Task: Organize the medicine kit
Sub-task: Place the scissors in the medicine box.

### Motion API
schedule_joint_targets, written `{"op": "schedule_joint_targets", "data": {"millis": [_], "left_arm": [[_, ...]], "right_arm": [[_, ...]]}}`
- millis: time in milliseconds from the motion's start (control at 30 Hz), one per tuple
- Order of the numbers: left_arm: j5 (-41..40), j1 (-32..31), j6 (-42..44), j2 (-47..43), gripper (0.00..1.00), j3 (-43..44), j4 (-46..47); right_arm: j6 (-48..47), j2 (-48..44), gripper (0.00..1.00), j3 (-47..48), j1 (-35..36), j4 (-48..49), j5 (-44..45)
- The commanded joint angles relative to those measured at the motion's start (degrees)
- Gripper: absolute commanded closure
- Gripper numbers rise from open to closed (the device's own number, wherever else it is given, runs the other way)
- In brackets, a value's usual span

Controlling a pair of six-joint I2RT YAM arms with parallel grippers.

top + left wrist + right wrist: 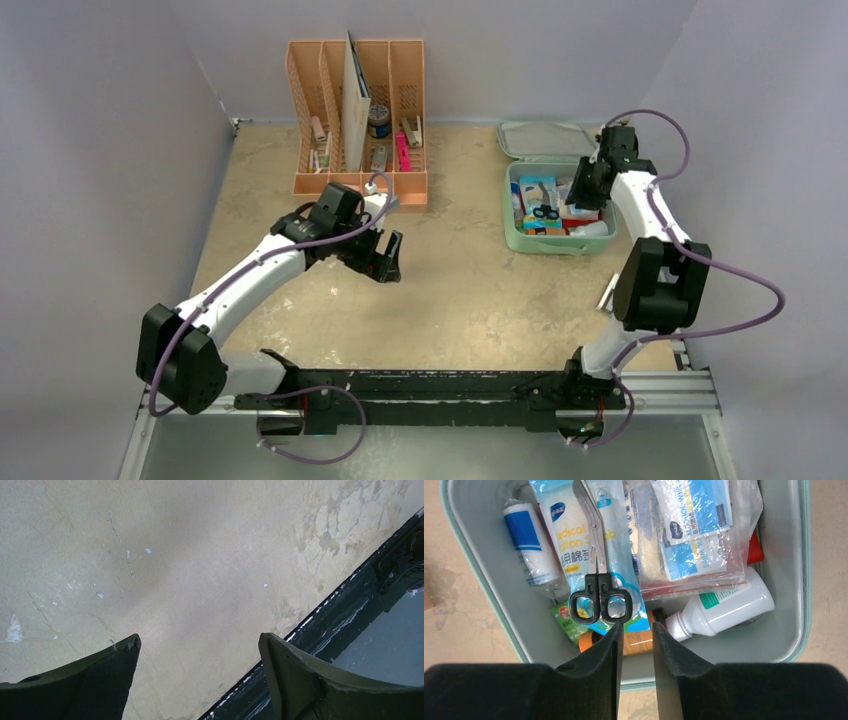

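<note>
Right wrist: scissors (pixel 595 565) lie flat atop the medicine kit (pixel 785 605)'s packets (pixel 694 530), presumably for lid clearance; your right gripper (pixel 636 626) slightly parted, left gripper (pixel 199 639) wide, both empty.

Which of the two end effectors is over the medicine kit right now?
The right end effector: it hangs above the open mint-green medicine kit, near the scissors. The left end effector is over the tabletop.

medicine kit (pixel 560 243): mint-green zip case, open, far right of desk (pixel 450 300), lid (pixel 545 140) laid flat behind it. Grey-lined base is full: black-handled scissors (pixel 599 600) on top of swab pack (pixel 559 535), bandage roll (pixel 529 542), bagged wipes (pixel 694 535), white bottle (pixel 729 607) on its side.
</note>
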Motion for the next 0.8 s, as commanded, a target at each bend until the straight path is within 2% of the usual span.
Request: {"op": "schedule_joint_targets", "data": {"millis": [0, 300, 767], "left_arm": [[-0.2, 0.0, 1.0, -2.6, 0.13, -0.6, 0.4], [-1.8, 0.0, 1.1, -3.2, 0.11, -0.7, 0.0], [-4.7, 0.0, 1.2, -3.9, 0.12, -0.6, -0.1]], "right_arm": [[0.6, -3.4, 0.72, 1.9, 2.1, -2.1, -1.4], [-0.1, 2.7, 0.77, 3.5, 4.9, 1.1, -3.9], [-2.6, 11.3, 0.8, 6.3, 5.2, -1.1, -1.6]]}}
